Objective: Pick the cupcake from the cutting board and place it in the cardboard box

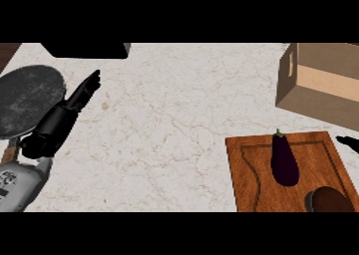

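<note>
Cupcake (329,200) and eggplant (284,159) on board (245,169); box (326,84) beyond. Left hand (78,97) rests with straight fingers; right hand (353,144) at edge, fingers indeterminate.

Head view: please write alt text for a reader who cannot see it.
A cupcake and an eggplant lie on a wooden cutting board, near a cardboard box. The left hand rests open beside a dark pan.

The pale marble worktop (175,114) carries a cardboard box (326,84) at its far right corner, a wooden cutting board (249,174) at its near right edge, and a dark round pan (24,99) at its left edge.
</note>
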